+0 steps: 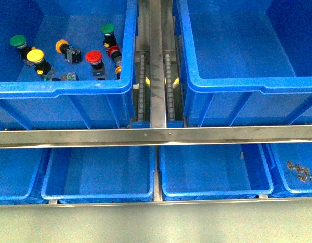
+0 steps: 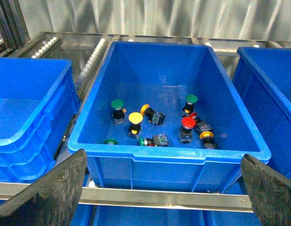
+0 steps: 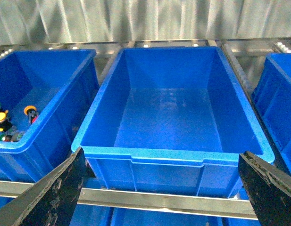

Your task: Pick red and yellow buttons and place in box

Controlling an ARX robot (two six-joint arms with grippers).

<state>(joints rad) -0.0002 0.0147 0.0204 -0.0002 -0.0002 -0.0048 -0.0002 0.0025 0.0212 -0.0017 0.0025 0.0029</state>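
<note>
Red button (image 1: 93, 56) and yellow button (image 1: 35, 55) lie among green-capped switches (image 1: 17, 41) on the floor of the left blue crate (image 1: 59, 87). The left gripper (image 2: 157, 186) faces this crate from its near side, fingers spread wide and empty, the buttons well beyond them. The right gripper (image 3: 159, 188), likewise spread and empty, faces the empty box (image 3: 169, 156) beside it.
</note>
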